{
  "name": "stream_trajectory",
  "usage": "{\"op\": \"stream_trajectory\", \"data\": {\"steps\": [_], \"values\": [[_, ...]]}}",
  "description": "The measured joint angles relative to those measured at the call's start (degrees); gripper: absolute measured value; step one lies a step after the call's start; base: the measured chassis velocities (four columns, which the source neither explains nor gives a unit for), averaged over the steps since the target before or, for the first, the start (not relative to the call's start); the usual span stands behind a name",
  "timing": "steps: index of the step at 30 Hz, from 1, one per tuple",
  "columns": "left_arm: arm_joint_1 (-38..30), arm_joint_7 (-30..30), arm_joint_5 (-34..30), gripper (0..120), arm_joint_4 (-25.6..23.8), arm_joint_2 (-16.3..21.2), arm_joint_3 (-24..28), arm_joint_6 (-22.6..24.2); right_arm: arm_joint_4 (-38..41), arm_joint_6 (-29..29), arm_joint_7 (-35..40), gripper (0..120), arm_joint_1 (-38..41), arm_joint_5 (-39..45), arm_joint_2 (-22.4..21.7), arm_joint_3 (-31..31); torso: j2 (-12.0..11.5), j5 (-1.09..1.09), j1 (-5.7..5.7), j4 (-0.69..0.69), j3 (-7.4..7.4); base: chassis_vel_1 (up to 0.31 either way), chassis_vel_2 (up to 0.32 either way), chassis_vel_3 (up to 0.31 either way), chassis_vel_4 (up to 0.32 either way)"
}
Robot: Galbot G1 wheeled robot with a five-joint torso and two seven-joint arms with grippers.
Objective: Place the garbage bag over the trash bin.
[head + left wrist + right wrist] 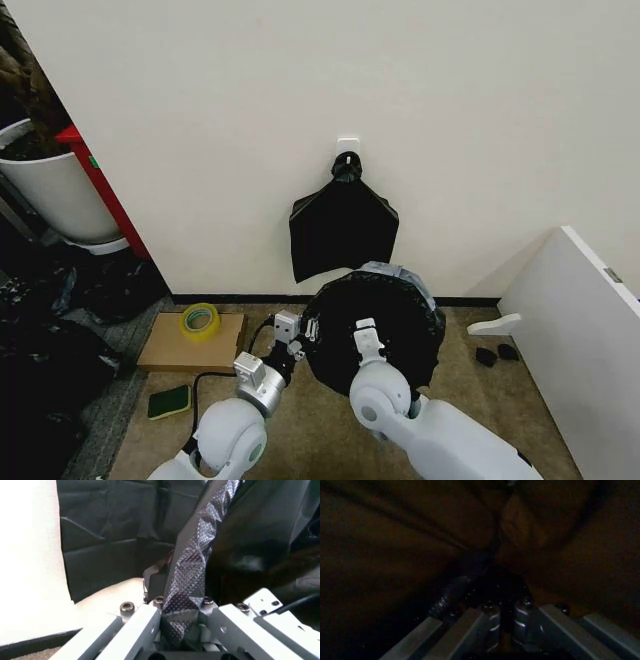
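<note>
Left gripper clenching garbage bag (375, 330), right one empty inside it, holding it open in the air at 12 o'clock; probably needing tugging down next.

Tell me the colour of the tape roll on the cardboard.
Yellow tape roll, seen best in the head view.

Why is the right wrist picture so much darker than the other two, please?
Right wrist view: the right pincer is down inside the garbage bag, whose black film blocks the light. Left wrist view: the left pincer grips the bag's edge beside the bright wall. Head view: evenly lit.
</note>
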Motion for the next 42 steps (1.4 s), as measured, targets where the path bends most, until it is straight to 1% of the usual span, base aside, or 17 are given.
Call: {"op": "stream_trajectory", "data": {"steps": [2, 5, 9, 13, 17, 21, 22, 24, 27, 31, 32, 35, 36, 38, 39, 40, 42], "values": [[0.0, 0.0, 0.0, 0, -0.1, 0.1, -0.2, 0.0, 0.2, 0.6, -0.6, 0, -0.2, -2.3, -0.4, -0.2, 0.0, 0.00, 0.00, 0.00, 0.00, 0.000, 0.000, 0.000, 0.000], [0.0, 0.0, 0.0, 0, -0.1, 0.1, -0.2, 0.0, 1.8, 1.4, -1.2, 0, -0.7, -2.8, -0.6, 0.0, 0.0, 0.00, 0.00, 0.00, 0.00, 0.000, 0.000, 0.000, 0.000], [-0.1, 0.0, 0.0, 0, 0.2, 0.1, -0.3, 0.0, 4.3, 1.8, -1.3, 0, -1.5, -2.7, -0.9, 0.5, 0.0, 0.00, 0.00, 0.00, 0.00, 0.000, 0.000, 0.000, 0.000], [-0.6, -0.1, -0.3, 0, 0.8, 0.1, -1.1, 0.0, 9.7, 3.4, -1.6, 0, -4.9, -1.3, -2.3, 2.4, 0.0, 0.00, 0.00, 0.00, 0.00, 0.000, 0.000, 0.000, 0.000], [-0.8, -0.2, -0.5, 0, 1.1, 0.1, -1.4, 0.0, 11.5, 4.3, -2.2, 0, -6.3, -1.0, -2.9, 2.9, 0.0, 0.01, 0.00, 0.00, 0.00, 0.000, 0.000, 0.000, 0.000], [-1.6, -0.4, -1.6, 0, 2.6, -0.1, -2.1, 0.0, 20.6, 8.3, -5.0, 0, -11.5, -2.9, -5.2, 1.9, 0.0, 0.00, 0.00, -0.01, 0.00, 0.000, 0.000, 0.000, 0.000], [-1.6, -0.4, -1.6, 0, 2.6, -0.1, -2.1, 0.0, 20.6, 8.3, -5.0, 0, -11.5, -2.9, -5.2, 1.9, 0.0, 0.00, 0.00, -0.01, 0.00, 0.000, 0.000, 0.000, 0.000], [-1.7, -0.4, -1.7, 0, 3.4, -0.3, -2.1, 0.0, 25.2, 10.3, -6.4, 0, -12.7, -4.4, -5.7, 1.1, 0.0, 0.00, 0.00, -0.01, -0.01, 0.000, 0.000, 0.000, 0.000], [-1.6, -0.4, -1.6, 0, 3.7, -0.4, -2.2, 0.1, 26.9, 11.8, -7.6, 0, -13.0, -5.6, -6.1, 0.8, 0.0, 0.00, 0.00, 0.00, -0.01, 0.000, 0.000, 0.000, 0.000], [-0.9, -0.3, -1.3, 0, 4.1, -0.5, -2.9, 0.1, 28.1, 19.3, -13.5, 0, -14.0, -13.0, -8.4, 1.6, 0.0, 0.00, 0.00, 0.00, 0.00, 0.000, 0.000, 0.000, 0.000], [-0.9, -0.3, -1.3, 0, 4.1, -0.5, -2.9, 0.1, 28.1, 19.3, -13.5, 0, -14.0, -13.0, -8.4, 1.6, 0.0, 0.00, 0.00, 0.00, 0.00, 0.000, 0.000, 0.000, 0.000], [0.0, -0.3, -0.7, 0, 4.1, -0.3, -4.1, 0.1, 27.5, 29.3, -22.1, 15, -14.9, -19.2, -10.8, 4.0, 0.0, 0.01, 0.00, 0.01, 0.00, 0.000, 0.000, 0.000, 0.000], [0.0, -0.3, -0.7, 0, 4.1, -0.3, -4.1, 0.1, 27.5, 29.3, -22.1, 15, -14.9, -19.2, -10.8, 4.0, 0.0, 0.01, 0.00, 0.01, 0.00, 0.000, 0.000, 0.000, 0.000], [0.1, 0.0, -0.2, 0, 4.2, -0.2, -4.4, 0.1, 26.9, 39.3, -29.5, 25, -15.8, -22.6, -12.8, 6.3, 0.0, 0.01, 0.00, 0.00, 0.00, 0.000, 0.000, 0.000, 0.000], [0.1, 0.0, -0.2, 0, 4.2, -0.2, -4.4, 0.1, 26.9, 39.3, -29.5, 25, -15.8, -22.6, -12.8, 6.3, 0.0, 0.01, 0.00, 0.00, 0.00, 0.000, 0.000, 0.000, 0.000], [0.1, 0.2, 0.0, 0, 4.5, -0.2, -4.4, 0.0, 26.4, 43.9, -32.7, 28, -15.9, -23.9, -13.9, 7.5, 0.0, 0.01, 0.00, -0.01, -0.01, 0.000, 0.000, 0.000, 0.000], [0.0, 1.1, 0.4, 0, 5.4, -0.1, -4.7, -1.1, 23.8, 51.3, -38.2, 41, -14.9, -27.1, -16.8, 10.1, 0.0, 0.01, 0.00, 0.00, 0.00, 0.000, 0.000, 0.000, 0.000]]}}
